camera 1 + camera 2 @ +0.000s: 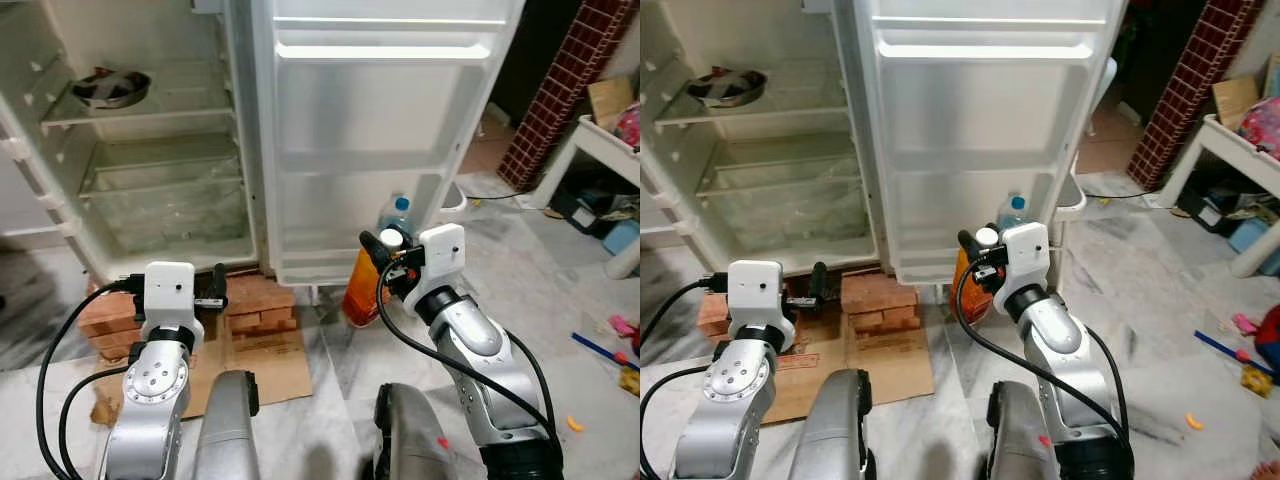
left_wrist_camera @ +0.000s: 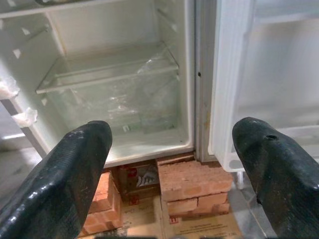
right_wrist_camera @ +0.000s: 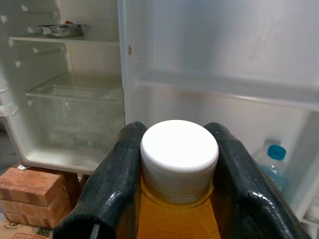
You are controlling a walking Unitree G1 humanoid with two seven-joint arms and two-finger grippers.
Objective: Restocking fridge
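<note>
My right gripper (image 3: 179, 172) is shut on the neck of an orange juice bottle (image 1: 360, 290) with a white cap (image 3: 179, 152). It holds the bottle upright, low in front of the open fridge door (image 1: 370, 140). A water bottle with a blue cap (image 1: 398, 212) stands in the door's bottom shelf, just behind the juice. My left gripper (image 2: 169, 174) is open and holds nothing. It points at the fridge's lower compartment, where a clear crisper drawer (image 2: 114, 94) sits. A metal bowl (image 1: 110, 88) rests on the upper fridge shelf.
The fridge stands on red bricks (image 1: 255, 300), with flattened cardboard (image 1: 270, 365) on the marble floor before it. At the right are a white table (image 1: 600, 140), a brick-patterned column (image 1: 560, 90) and small toys on the floor (image 1: 600, 350).
</note>
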